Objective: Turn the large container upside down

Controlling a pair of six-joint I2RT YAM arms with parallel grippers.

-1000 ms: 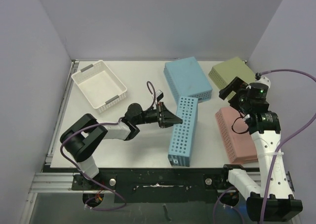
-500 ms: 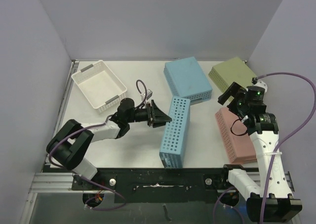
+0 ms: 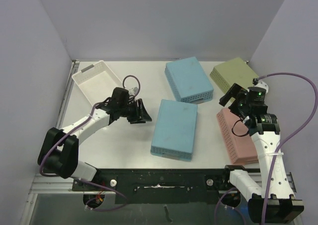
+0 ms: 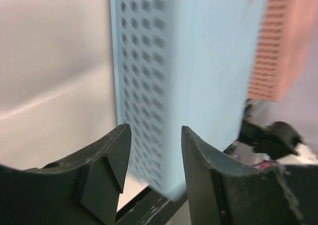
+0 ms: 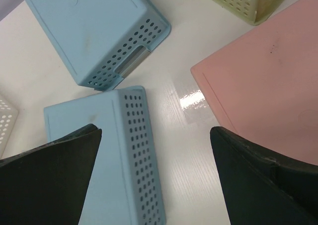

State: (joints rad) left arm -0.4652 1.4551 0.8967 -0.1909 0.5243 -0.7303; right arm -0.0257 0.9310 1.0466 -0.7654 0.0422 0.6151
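Observation:
The large container [image 3: 175,128], a light blue perforated basket, lies bottom up at the table's middle. My left gripper [image 3: 147,113] hovers just left of it, open, with nothing between its fingers. The left wrist view shows the container's holed side wall [image 4: 144,76] ahead of the left gripper [image 4: 154,135], with a gap between them. My right gripper [image 3: 229,97] hangs open to the container's right, above the table. From the right wrist, the container [image 5: 94,155] shows below the wide-spread right gripper [image 5: 155,135].
A second blue basket [image 3: 189,79] lies bottom up behind the container, a green one [image 3: 231,72] at the back right, and a pink one [image 3: 238,135] on the right. A white basket [image 3: 89,67] stands upright at the back left, close to my left arm.
The container, which stood on its long side, has tipped over to the left and now lies flat, bottom up. My left gripper opened and drew back to the left.

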